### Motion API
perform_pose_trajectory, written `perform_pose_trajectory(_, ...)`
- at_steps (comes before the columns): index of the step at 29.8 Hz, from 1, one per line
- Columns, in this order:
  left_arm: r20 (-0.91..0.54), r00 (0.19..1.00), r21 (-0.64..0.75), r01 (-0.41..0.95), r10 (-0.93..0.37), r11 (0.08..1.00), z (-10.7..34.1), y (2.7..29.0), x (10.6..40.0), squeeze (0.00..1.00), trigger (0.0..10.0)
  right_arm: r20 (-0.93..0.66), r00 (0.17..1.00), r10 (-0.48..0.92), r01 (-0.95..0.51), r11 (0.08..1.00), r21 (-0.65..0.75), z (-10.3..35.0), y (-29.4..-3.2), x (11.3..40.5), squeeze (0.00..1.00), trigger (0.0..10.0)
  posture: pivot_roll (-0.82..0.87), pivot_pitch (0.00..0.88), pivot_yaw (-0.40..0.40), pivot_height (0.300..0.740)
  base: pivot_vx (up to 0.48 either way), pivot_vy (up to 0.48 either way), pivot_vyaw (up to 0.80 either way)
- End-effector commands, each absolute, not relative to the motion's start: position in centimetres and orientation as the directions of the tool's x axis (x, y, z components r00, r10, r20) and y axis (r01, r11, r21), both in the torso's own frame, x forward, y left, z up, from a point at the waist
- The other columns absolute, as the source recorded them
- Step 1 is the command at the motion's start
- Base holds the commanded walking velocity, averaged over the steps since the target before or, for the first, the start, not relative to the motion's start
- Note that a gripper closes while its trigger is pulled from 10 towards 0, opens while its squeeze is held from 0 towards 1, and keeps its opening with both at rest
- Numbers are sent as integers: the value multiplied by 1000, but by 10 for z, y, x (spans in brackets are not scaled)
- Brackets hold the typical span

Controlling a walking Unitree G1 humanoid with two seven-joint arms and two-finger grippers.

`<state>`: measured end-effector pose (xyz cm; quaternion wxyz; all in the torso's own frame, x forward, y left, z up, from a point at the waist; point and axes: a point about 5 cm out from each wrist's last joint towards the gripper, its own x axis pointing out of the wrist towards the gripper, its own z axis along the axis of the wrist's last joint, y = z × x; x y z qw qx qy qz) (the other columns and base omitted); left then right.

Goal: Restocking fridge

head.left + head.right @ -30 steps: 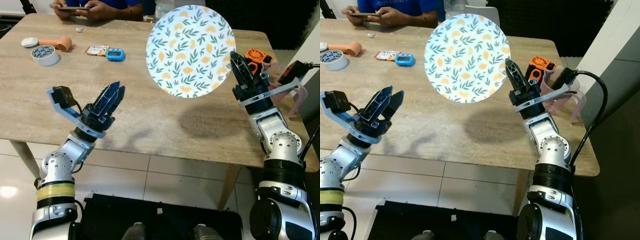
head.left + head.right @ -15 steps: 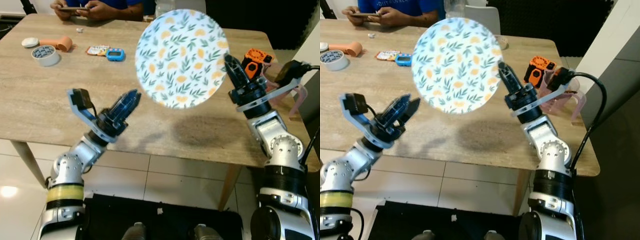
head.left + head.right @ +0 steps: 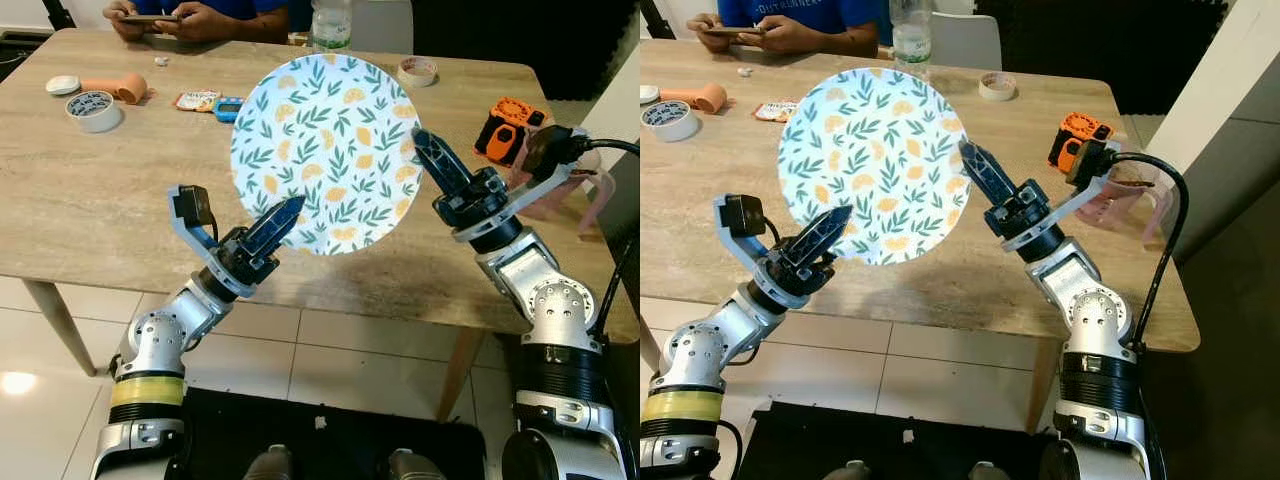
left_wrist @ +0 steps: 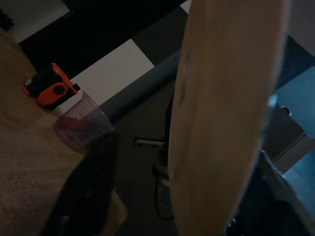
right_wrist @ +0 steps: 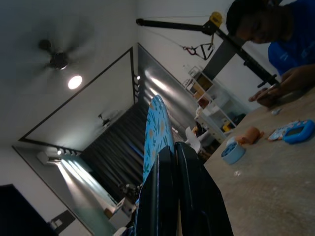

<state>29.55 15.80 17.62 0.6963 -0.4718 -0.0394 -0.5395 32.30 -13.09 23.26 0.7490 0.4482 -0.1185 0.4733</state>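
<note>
Over the near table edge, plate: we count one round plate (image 3: 325, 150) with a leaf-and-lemon print, held up in the air on edge, face toward the head camera.
Right gripper: we see the right gripper (image 3: 428, 160) with its two fingers pressed together on the plate's right rim; the right wrist view shows both black fingers (image 5: 172, 196) pinching the thin blue edge.
Left gripper: the left gripper (image 3: 283, 214) sits at the plate's lower left rim, fingers wide open, with the plate between them. The left wrist view shows the plate's pale back (image 4: 221, 113) right up close.
Table: one wooden table (image 3: 120, 200), with the plate's shadow on it below the plate.
Right side of table: one orange-and-black device (image 3: 508, 126), beside one pinkish clear jug (image 3: 570, 190) at the right edge.
Mid table, left: one blue timer (image 3: 228, 107) partly behind the plate, touching one small snack packet (image 3: 196, 100).
Far left: two tape rolls counted overall, one patterned roll (image 3: 92, 109) here, plus one peach-coloured tube (image 3: 118, 87) and one white lid (image 3: 61, 85).
Far centre: one clear bottle (image 3: 331, 25) behind the plate, and the second tape roll (image 3: 417, 70), a pale one.
Far edge: one person in a blue top, two hands (image 3: 170, 17) holding a phone.
</note>
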Motion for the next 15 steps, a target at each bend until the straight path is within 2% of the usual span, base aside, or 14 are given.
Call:
perform_pose_trajectory(1,569,392,-608,792,-723,-48,174,153,290,0,0,609,511,607,-828,155,539,234,-134,319,0,0,-12,115,-13,740,0,0,0)
perform_pose_trajectory(15,553,398,-607,795,-732,-26,173,155,288,0,0,597,569,566,-802,220,556,234,-142,325,0,0,-12,114,-14,740,0,0,0)
